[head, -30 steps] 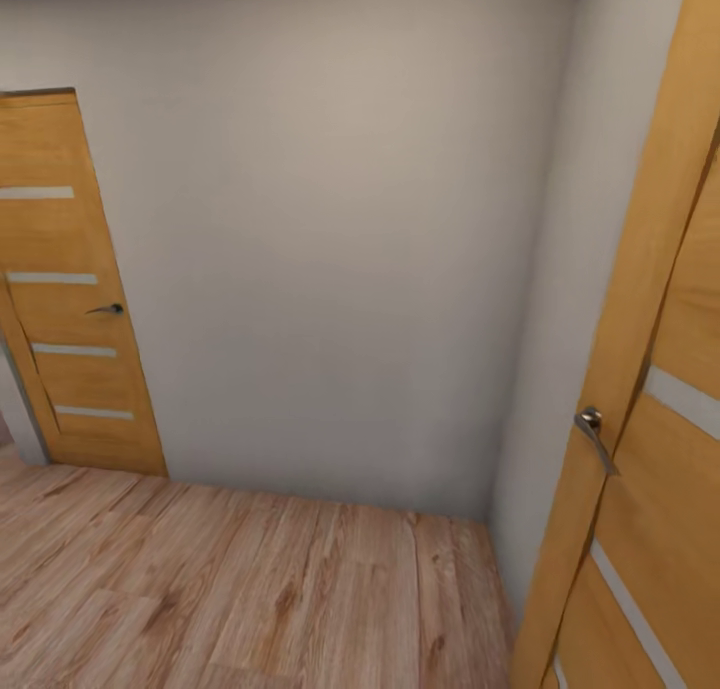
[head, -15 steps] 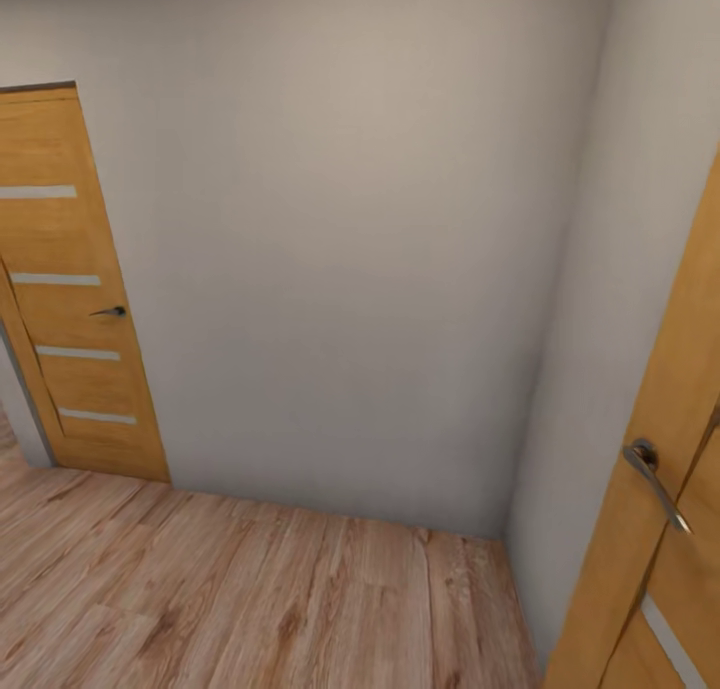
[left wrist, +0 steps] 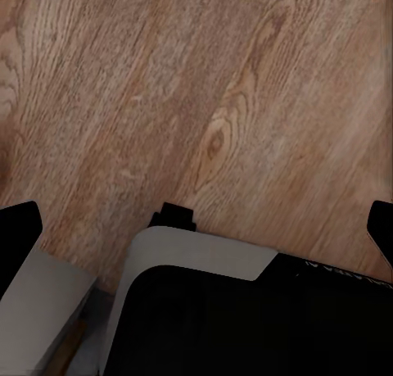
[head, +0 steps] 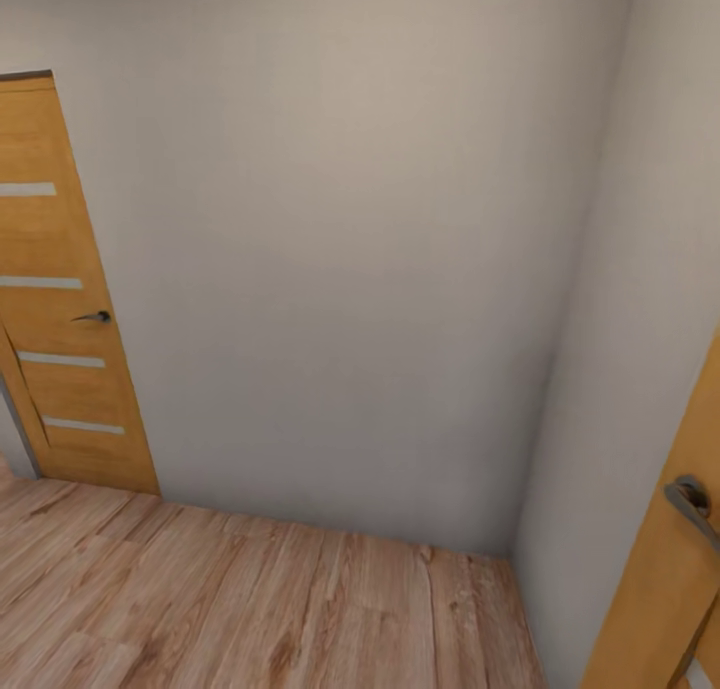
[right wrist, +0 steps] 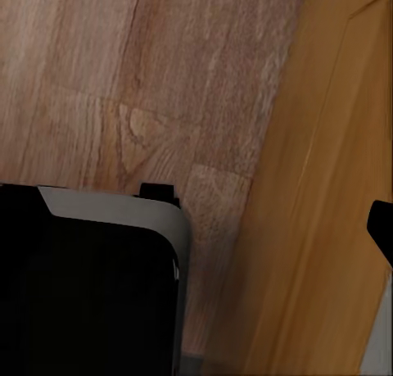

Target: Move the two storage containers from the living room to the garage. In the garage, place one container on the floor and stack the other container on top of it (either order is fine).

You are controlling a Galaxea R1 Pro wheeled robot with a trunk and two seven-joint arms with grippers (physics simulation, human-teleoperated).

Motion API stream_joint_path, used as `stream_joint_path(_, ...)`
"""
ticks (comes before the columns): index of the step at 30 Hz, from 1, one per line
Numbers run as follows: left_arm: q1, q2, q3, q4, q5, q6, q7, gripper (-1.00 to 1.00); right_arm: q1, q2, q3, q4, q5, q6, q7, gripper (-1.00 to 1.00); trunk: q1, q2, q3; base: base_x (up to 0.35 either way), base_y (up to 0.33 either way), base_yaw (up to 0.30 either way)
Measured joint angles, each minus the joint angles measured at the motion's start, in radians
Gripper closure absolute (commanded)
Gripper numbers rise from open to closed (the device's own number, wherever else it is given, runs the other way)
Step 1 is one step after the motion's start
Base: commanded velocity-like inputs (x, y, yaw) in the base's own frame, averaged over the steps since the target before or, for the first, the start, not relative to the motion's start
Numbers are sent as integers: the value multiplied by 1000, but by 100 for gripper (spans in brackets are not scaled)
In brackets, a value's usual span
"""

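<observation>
Hallway. Light wood plank flooring [head: 250, 599] runs up to a plain white wall [head: 340, 269]. At left stands an orange-brown door [head: 55, 269] with pale strips and a lever handle [head: 95, 317]. A second door [head: 665, 589] at right is possibly ajar; the edge is clipped.

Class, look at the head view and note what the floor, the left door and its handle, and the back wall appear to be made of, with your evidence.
Floor: light wood planks or wood-look laminate; grain, knots and plank seams show.
Left door: honey-coloured wood or veneer with pale horizontal strips, possibly frosted glass.
Its handle: dark grey metal lever, apparently.
Back wall: smooth matte off-white paint or plaster, no texture visible.
</observation>
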Motion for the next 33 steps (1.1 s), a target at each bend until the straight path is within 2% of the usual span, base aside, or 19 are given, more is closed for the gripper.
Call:
stream_joint_path(7, 0, 0, 0, 0, 0, 0, 0, -100, 0, 0, 0, 0, -1, 1, 0, -100, 0, 0, 0, 288, -98, 100)
stream_joint_path(33, 0, 0, 0, 0, 1, -1, 0, -100, 0, 1, 1, 0, -1, 3, 0, -100, 0, 0, 0, 291, -75, 265)
